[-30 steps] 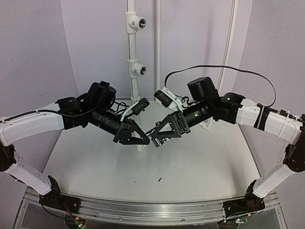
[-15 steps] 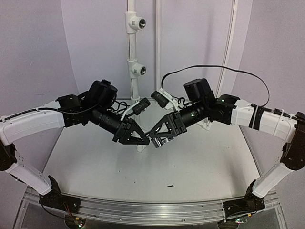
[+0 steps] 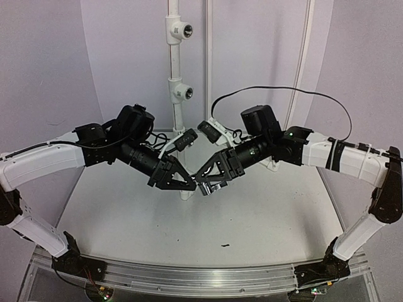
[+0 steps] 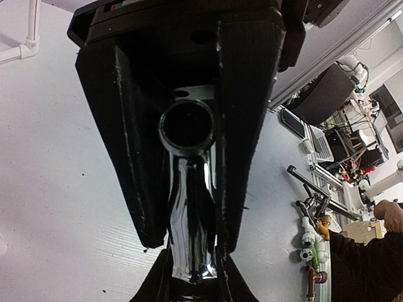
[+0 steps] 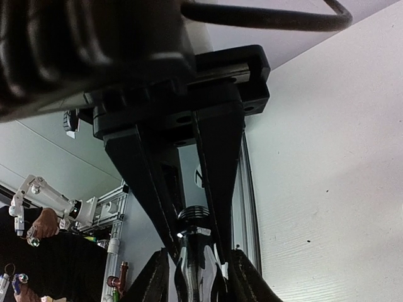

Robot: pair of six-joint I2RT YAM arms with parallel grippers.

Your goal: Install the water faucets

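Observation:
One chrome water faucet (image 3: 211,185) hangs above the table middle, between the two gripper tips. My left gripper (image 3: 192,182) is shut on it. In the left wrist view the faucet (image 4: 189,207) fills the gap between my fingers, its round spout opening facing the camera, and the right gripper's fingertips (image 4: 230,283) grip its far end. My right gripper (image 3: 204,178) is shut on the same faucet. In the right wrist view (image 5: 198,270) the faucet's threaded stub points toward the camera. No other faucet is in view.
A white upright pipe (image 3: 177,119) stands behind the grippers, with two tee fittings (image 3: 179,30) (image 3: 182,93) facing forward. A white foot (image 3: 272,165) stands behind the right arm. A dark speck (image 3: 223,244) lies on the table (image 3: 126,220). The metal rail (image 3: 189,277) runs along the near edge.
My right arm has shifted left, bringing its gripper closer against the left gripper. The faucet stays between both. The left arm has barely moved.

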